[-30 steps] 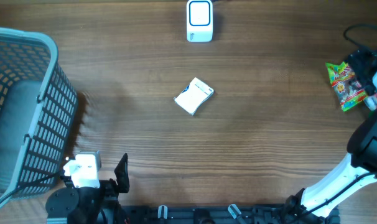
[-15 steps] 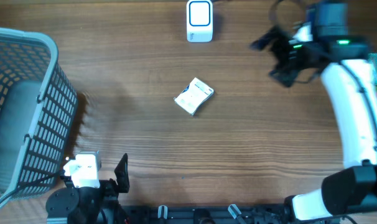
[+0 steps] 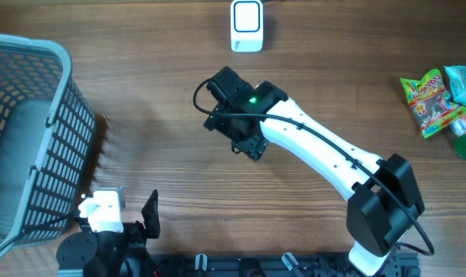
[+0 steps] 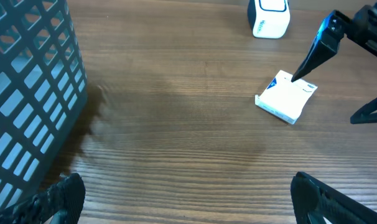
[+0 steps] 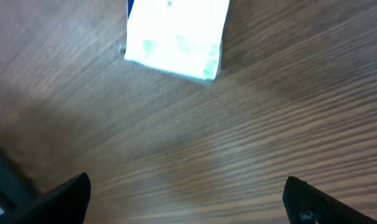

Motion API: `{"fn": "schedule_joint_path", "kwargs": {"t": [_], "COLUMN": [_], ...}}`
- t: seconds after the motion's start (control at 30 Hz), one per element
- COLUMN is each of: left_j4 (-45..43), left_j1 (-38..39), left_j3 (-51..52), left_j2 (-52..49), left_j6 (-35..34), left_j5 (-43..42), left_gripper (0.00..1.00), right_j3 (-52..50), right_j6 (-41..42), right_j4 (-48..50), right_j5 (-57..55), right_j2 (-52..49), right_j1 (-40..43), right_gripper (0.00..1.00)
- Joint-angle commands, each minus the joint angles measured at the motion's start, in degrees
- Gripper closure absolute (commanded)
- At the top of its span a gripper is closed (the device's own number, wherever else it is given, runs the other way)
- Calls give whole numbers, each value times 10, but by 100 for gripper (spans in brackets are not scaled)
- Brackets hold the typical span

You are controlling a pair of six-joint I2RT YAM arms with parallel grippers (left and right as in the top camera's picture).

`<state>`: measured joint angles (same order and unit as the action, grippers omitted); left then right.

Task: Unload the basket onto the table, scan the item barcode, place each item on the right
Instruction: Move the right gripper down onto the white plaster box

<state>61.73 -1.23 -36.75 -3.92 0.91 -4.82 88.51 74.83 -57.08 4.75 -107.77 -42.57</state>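
The item is a small white box with blue print, lying flat mid-table; it also fills the top of the right wrist view. From overhead my right arm covers it. My right gripper hovers over the box, open, one fingertip just above the box's far edge, nothing between the fingers. The white scanner stands upright at the table's far edge, beyond the box. My left gripper rests open at the near left corner, far from the box.
A blue-grey plastic basket takes up the left side of the table. Colourful snack packets lie at the right edge. My right arm stretches diagonally from the near right to the middle.
My right arm has swung from the right edge by the snack packets across to the table's middle and now hangs over the box. The left arm and the box have not moved.
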Motion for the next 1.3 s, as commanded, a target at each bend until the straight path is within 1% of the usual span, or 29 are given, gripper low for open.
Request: {"fn": "schedule_joint_path", "kwargs": {"t": [0.0,0.1,0.17,0.37,0.47,0.53,0.6,0.67,0.77,0.97,1.17,1.27], "left_j4": [-2,-2,-2,-2,-2,-2,-2,-2,-2,-2,-2,-2], "left_j1": [-2,-2,-2,-2,-2,-2,-2,-2,-2,-2,-2,-2], "left_j3": [2,2,2,2,2,2,2,2,2,2,2,2], "left_j2": [0,0,0,0,0,0,0,0,0,0,0,0], "left_j6": [-7,-7,-8,-7,-7,-8,-8,-8,-8,-8,-8,-8], "left_j5": [-9,-9,-9,-9,-9,-9,-9,-9,-9,-9,-9,-9], "left_gripper": [0,0,0,0,0,0,0,0,0,0,0,0], "right_j3": [-1,-1,-1,-1,-1,7,15,27,37,37,37,37], "right_j6": [29,62,69,142,143,143,124,58,3,-14,-14,-28], "right_j4": [-1,0,5,17,67,80,79,86,104,155,143,143], "right_j5": [-45,-36,-32,-24,-24,-22,-21,-12,6,34,29,17], "right_j2": [-3,-4,-5,-13,-45,-77,-106,-125,-138,-142,-162,-165], "right_j1": [0,0,0,0,6,17,34,52,78,80,80,80], "right_gripper": [0,0,0,1,0,1,1,1,0,1,1,1]}}
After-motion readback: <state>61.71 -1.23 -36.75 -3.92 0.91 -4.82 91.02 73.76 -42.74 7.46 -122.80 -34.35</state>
